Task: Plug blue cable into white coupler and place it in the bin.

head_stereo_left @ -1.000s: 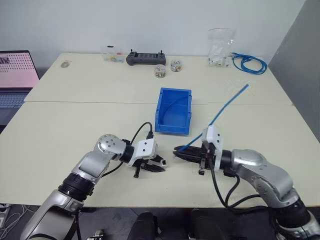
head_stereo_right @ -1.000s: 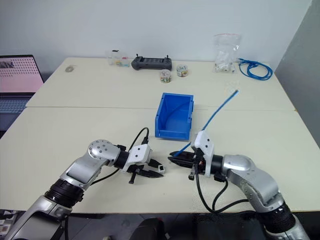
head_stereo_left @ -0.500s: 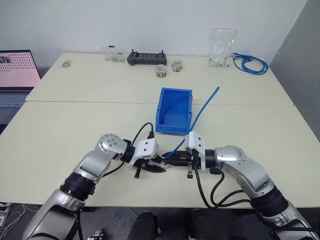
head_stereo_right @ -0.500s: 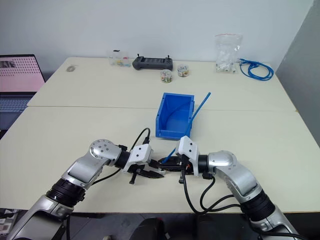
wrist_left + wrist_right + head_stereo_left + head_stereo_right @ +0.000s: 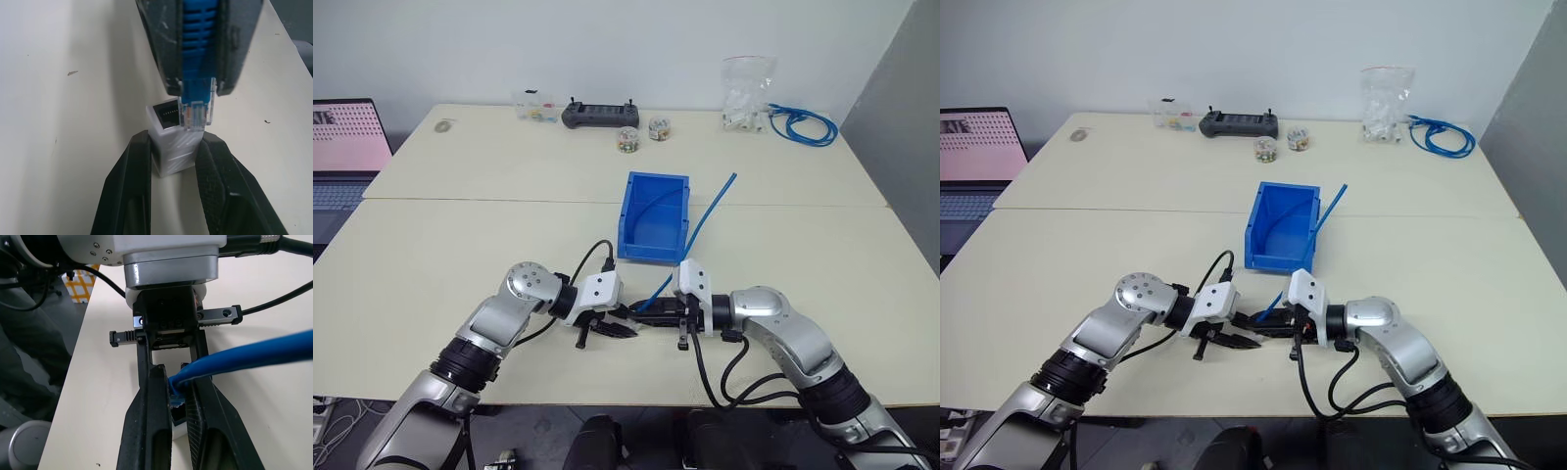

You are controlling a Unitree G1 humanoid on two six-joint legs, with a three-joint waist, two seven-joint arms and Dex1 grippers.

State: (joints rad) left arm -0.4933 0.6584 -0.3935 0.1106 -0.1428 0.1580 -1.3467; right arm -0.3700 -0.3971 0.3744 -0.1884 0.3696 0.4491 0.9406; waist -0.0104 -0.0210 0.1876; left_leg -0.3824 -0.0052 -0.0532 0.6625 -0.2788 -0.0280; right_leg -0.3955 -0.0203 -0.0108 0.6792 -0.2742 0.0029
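Looking for any brand or label, I can't read one: the laptop (image 5: 342,147) off the table's left edge shows a pink screen with rows of marks too small to make out, and the black controller (image 5: 599,114) at the far edge carries no lettering I can see.

Both grippers meet near the front edge of the table (image 5: 460,245). My left gripper (image 5: 171,161) is clenched on the white coupler (image 5: 172,142), one black finger on each side, socket facing away from the wrist. My right gripper (image 5: 177,406) is clamped on the blue cable (image 5: 705,220) just behind its clear plug (image 5: 196,110). In the left wrist view the plug tip sits right at the rim of the socket, overlapping its edge on one side; I can't tell whether it has gone in at all.

From the right gripper the cable rises and slants away over the table, its free end up in the air past the right wall of the bin (image 5: 628,211). That bin stands just beyond the two grippers, open top, a thin pale curved strand lying inside it.

Along the far edge: a small clear box with coloured bits (image 5: 533,106), two small jars (image 5: 626,139) of coloured pieces, a clear bag of white parts (image 5: 744,93), and a coiled blue cable bundle (image 5: 803,124) in the far right corner. A small round object (image 5: 441,124) sits far left.
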